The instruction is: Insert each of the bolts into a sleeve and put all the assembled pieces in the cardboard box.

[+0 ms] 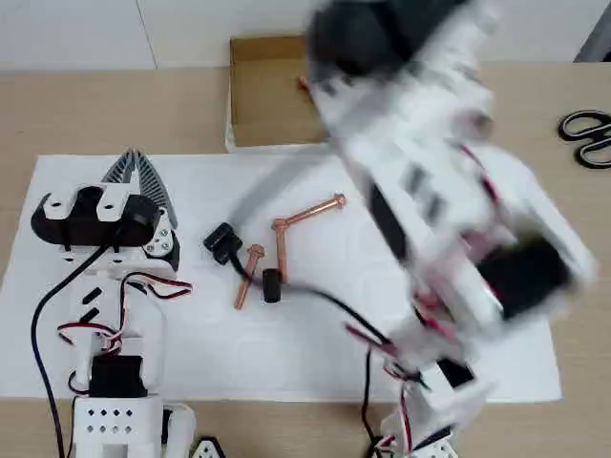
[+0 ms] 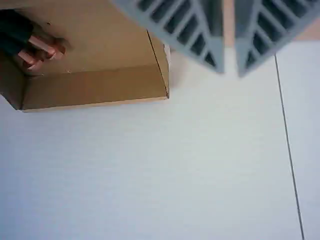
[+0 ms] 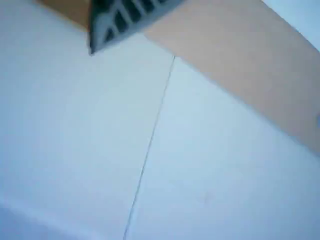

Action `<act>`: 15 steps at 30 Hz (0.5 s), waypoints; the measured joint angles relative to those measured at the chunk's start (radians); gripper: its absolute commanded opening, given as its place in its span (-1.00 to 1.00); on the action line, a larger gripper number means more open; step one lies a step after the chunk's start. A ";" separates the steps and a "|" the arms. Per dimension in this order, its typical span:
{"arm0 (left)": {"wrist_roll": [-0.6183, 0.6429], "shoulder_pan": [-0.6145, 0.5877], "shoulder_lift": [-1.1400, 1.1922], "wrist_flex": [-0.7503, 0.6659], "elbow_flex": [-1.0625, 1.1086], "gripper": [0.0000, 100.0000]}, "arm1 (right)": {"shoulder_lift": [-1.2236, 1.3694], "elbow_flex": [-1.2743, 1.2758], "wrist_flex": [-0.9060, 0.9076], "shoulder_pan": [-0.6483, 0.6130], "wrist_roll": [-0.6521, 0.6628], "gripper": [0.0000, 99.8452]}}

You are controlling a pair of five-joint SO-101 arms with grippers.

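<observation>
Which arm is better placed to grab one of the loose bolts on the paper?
Probably left. Its gripper is over the white sheet, near the loose bolts, while the right arm is raised, over by the cardboard box.

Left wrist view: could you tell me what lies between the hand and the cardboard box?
Bare wooden tabletop separates the left hand from the cardboard box, as the high view shows.

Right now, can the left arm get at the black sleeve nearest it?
Likely yes: bare paper lies between the left gripper and that sleeve, and the right arm hangs farther off.
</observation>
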 measured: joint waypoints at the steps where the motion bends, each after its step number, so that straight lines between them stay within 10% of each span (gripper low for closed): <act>1: 0.002 0.000 0.000 0.000 0.000 -0.99 | -0.026 -0.002 0.006 0.023 -0.003 -0.62; 15: 0.003 0.176 0.002 0.563 -0.164 -0.99 | -0.081 -0.008 0.015 0.282 -0.003 -0.62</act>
